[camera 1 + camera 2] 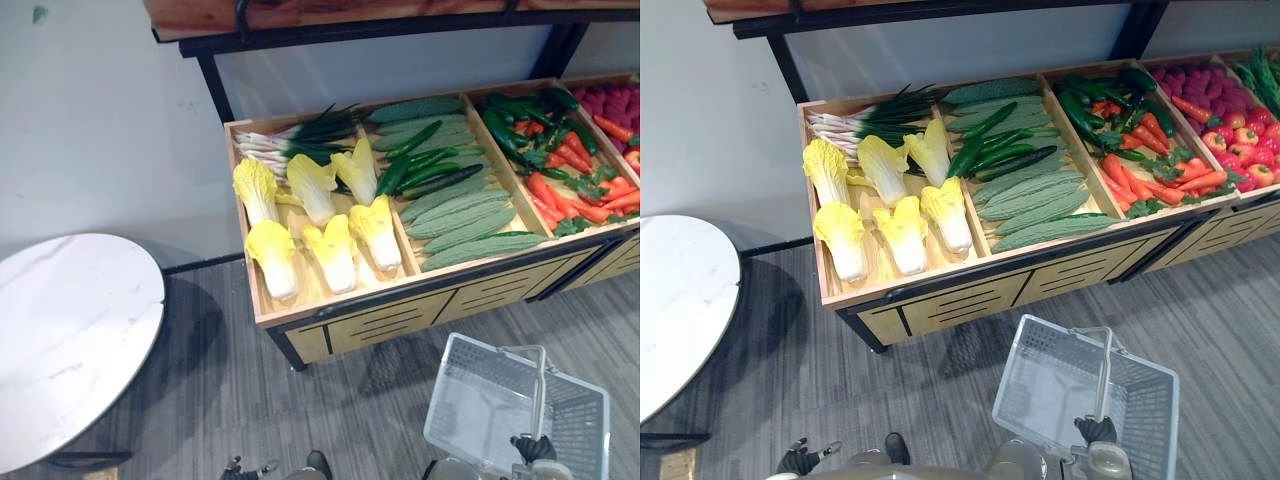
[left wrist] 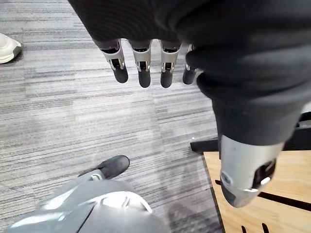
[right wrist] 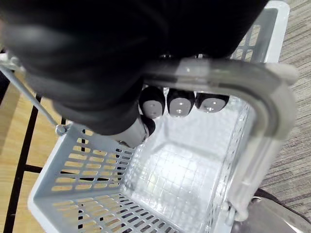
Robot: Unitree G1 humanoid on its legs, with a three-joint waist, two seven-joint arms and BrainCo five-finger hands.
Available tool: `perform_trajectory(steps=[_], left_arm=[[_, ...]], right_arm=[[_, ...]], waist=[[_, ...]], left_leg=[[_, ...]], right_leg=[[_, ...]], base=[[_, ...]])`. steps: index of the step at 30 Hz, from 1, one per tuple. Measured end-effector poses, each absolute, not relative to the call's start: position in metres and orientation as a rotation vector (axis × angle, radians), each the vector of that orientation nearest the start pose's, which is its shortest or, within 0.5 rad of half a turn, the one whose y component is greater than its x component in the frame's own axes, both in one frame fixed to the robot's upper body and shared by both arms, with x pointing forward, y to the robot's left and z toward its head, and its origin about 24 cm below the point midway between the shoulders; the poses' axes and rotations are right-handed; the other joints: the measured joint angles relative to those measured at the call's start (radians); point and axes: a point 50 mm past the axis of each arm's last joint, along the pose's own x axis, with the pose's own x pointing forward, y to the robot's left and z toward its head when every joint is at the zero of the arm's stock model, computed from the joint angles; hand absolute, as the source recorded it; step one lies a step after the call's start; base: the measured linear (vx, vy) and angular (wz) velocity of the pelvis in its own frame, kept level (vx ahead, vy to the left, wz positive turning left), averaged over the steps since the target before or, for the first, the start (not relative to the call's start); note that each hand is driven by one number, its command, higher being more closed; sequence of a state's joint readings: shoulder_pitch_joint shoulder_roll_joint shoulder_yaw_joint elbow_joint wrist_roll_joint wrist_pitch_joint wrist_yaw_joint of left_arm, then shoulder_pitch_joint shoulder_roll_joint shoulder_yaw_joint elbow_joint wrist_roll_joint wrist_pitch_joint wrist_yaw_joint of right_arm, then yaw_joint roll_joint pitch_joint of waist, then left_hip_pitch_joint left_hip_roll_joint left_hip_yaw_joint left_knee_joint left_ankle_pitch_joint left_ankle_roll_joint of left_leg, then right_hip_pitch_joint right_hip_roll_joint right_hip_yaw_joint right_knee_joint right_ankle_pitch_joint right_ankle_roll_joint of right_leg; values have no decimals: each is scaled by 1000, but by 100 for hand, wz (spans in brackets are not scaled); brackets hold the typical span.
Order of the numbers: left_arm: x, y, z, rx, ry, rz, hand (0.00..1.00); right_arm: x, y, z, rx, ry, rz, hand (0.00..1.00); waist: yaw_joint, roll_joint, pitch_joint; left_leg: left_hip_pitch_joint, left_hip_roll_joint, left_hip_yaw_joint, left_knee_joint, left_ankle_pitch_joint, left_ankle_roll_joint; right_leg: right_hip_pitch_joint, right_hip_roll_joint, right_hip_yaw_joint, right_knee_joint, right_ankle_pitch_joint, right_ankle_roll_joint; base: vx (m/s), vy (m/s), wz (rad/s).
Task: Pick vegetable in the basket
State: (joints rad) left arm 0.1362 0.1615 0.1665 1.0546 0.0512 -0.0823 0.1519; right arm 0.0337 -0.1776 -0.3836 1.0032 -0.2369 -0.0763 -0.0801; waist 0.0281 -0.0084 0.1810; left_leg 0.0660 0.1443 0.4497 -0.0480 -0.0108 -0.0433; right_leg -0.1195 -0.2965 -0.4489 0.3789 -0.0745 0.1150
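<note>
- Holding the basket handle (image 3: 218, 73), the right hand (image 3: 180, 103) has its fingers curled round it.
- One grey basket (image 1: 1012, 385) hangs low on the right, with nothing inside.
- The left hand (image 2: 142, 62) hangs low with loose, straight fingers and holds nothing.
- Six yellow cabbages (image 1: 332, 250) lie in the wooden stand (image 1: 400, 315), ahead of the nearer left hand. Their white ends point at the robot.

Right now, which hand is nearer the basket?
Right. The right hand holds the basket by its handle; the left hand hangs open above the floor, to its left.
</note>
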Motion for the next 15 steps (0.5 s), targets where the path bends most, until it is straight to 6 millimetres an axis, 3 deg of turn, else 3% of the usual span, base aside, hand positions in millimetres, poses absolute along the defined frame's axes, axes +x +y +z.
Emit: perform_trajectory(steps=[2,4,5,6,9,13,15], left_arm=[[84,247,-151,193,1059,380,0],[86,251,-150,193,1049,395,0],[87,256,-149,197,1049,411,0],[85,245,-153,162,1064,402,0],[76,228,-160,96,1103,411,0],[76,223,-161,59,1102,430,0],[81,223,-160,53,1092,434,0]], right_arm=[[120,-270,-134,-233,952,-390,100],[121,-267,-135,-224,959,-383,100],[121,-263,-137,-212,964,-380,100],[125,-268,-135,-215,957,-392,100],[132,-272,-131,-225,939,-397,100],[120,-276,-135,-200,976,-432,100],[118,-276,-135,-201,980,-435,100]], waist=[[-1,-11,7],[-1,-42,10],[-2,-83,14],[1,-40,14],[3,8,17],[-1,33,3],[-3,27,4]], left_leg=[[-11,21,-32,4,7,-20],[-10,12,-56,3,12,-47],[-2,-6,-79,-4,17,-72],[6,29,-81,-22,30,-98],[4,88,-81,-35,39,-120],[7,122,-81,-37,43,-129],[5,120,-83,-38,43,-129]], right_leg=[[-4,44,67,-147,15,17],[-12,48,137,-244,81,33],[-18,33,171,-248,118,40],[-17,67,157,-237,114,30],[-10,136,139,-270,90,4],[6,173,121,-275,73,-14],[9,175,115,-283,73,-13]], base=[[90,-143,48],[83,-221,48],[120,-300,32],[125,-296,22],[88,-173,-9],[102,-98,6],[80,-25,8]])
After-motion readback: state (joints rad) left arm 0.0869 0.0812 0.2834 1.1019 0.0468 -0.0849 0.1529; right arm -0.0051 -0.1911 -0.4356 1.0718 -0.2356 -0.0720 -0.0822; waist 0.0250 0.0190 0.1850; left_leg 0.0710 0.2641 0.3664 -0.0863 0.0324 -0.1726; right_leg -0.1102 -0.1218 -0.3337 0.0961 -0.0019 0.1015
